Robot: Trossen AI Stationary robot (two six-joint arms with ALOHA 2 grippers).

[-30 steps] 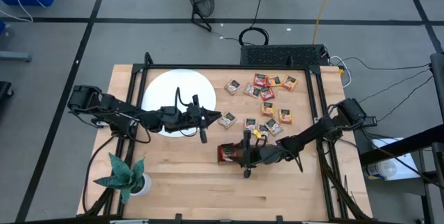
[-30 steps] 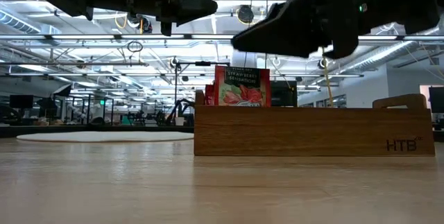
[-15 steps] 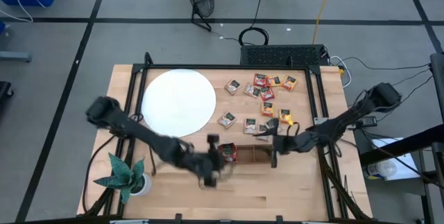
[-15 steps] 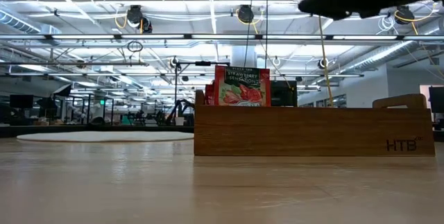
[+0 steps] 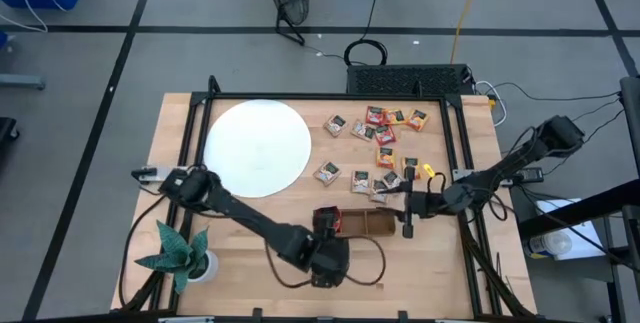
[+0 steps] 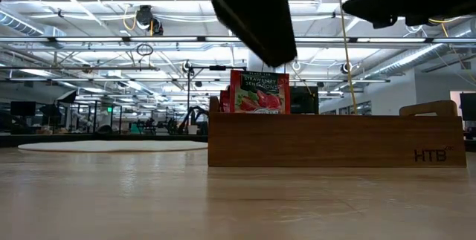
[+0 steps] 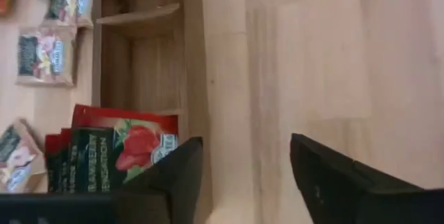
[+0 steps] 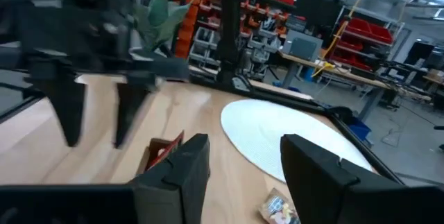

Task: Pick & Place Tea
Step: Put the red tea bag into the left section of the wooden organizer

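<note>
The left pincer (image 5: 328,261) is hanging over the near part of the wooden desk (image 5: 250,283), just in front of the wooden tray (image 5: 362,224). Its two dark fingers (image 7: 173,175) are spread apart and are holding nothing. In the left wrist view they are pointing over the tray's near wall.

The tray is sitting a little past the pincer, in the middle of the desk. Red strawberry tea sachets (image 5: 327,221) are standing up in its left compartment. In the low view they are poking up above the tray's wall (image 6: 335,140). The other two compartments look bare in the left wrist view.

The right pincer (image 5: 408,203) is hovering just beside the right end of the tray, close to the loose sachets. Its fingers (image 8: 184,168) are partly open and are holding nothing.

A little farther back, the loose tea sachets (image 5: 385,148) are lying flat on the desk in a scattered bunch, with red, green and yellow wrappers. They are reaching toward the far right part of the desk.

The big white disc (image 5: 255,148) is lying flat on the far left part of the desk. A green paper plant (image 5: 178,250) is standing at the near left corner.
</note>
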